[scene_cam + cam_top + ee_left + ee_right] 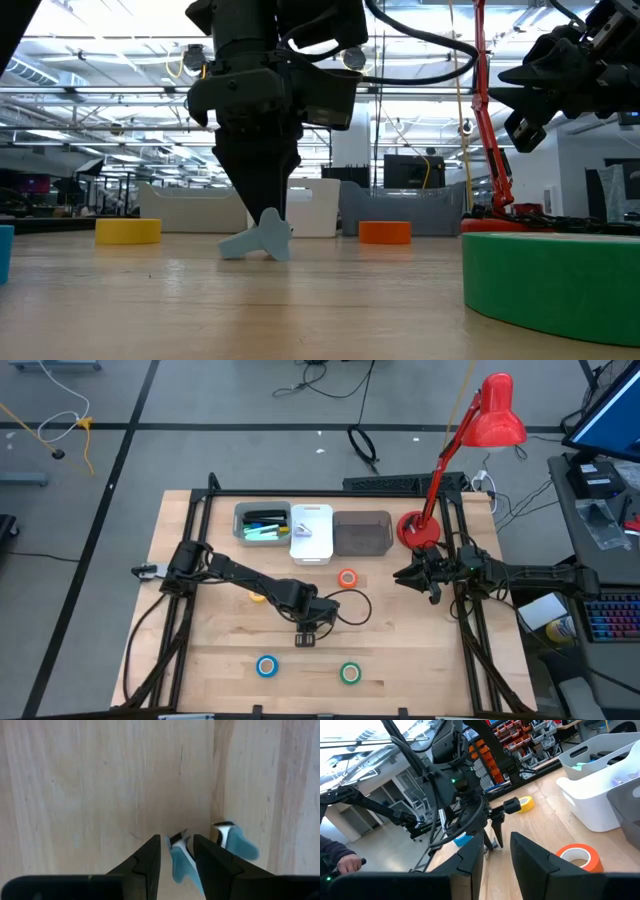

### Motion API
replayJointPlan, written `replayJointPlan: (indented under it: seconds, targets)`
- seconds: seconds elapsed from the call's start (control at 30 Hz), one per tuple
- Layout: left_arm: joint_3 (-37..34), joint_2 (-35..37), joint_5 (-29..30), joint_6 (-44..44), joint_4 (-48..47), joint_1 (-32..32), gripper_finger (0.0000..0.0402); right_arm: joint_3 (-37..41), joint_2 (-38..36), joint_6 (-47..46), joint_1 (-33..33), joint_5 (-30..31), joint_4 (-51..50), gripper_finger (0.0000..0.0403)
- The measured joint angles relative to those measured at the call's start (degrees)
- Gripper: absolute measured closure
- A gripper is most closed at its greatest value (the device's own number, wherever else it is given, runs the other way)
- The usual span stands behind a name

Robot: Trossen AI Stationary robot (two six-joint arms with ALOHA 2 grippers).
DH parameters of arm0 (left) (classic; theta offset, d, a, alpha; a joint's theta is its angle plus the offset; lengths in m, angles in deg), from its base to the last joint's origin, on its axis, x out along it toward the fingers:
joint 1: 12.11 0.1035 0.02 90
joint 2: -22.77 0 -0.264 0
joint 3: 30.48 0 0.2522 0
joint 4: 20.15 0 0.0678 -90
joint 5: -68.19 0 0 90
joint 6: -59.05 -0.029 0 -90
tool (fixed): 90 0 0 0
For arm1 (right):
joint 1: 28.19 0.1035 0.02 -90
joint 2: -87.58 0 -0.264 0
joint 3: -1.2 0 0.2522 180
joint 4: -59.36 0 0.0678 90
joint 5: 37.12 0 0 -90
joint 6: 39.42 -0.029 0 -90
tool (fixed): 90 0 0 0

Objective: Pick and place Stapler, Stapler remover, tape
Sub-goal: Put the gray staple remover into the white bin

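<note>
1. Risk, by my read: left end effector [176, 857] is still part open around only one pale-blue handle of the staple remover [258, 238], the other sticking out beside the finger; off-centre grip could twist or drop on lift.
2. Remover touches the desk [200, 650], mid-desk under the left end effector; bins [311, 532] well apart.
3. Right end effector [425, 576] waits at right, part open, holding nothing.

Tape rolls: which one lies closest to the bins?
The orange tape roll, just in front of the grey bin; yellow, blue and green lie farther out.
</note>
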Motion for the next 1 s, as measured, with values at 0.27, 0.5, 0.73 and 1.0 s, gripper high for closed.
replayJointPlan:
  seconds: [0.27, 0.5, 0.73, 1.0]
  targets:
    - [0.0, 2.6, 0.1, 0.2, -1.6, 0.0, 0.0282, 0.0, 0.0, 0.1, 0.0, 0.0, 0.0, 0.0312]
    - [-0.1, 2.9, 0.8, -0.3, -1.7, 0.0, 0.0282, 0.0, 0.0, 0.3, 0.0, 0.0, 0.0, 0.0313]
    - [-2.2, 2.9, 1.5, 1.3, -1.3, 0.0, 0.0282, 0.0, 0.0, 0.4, 0.0, -0.1, 0.0, 0.0314]
    - [-2.7, 3.0, 1.2, 4.2, -1.2, 0.0, 0.0282, 0.1, 0.0, 0.9, 0.0, -0.1, -0.1, 0.0313]
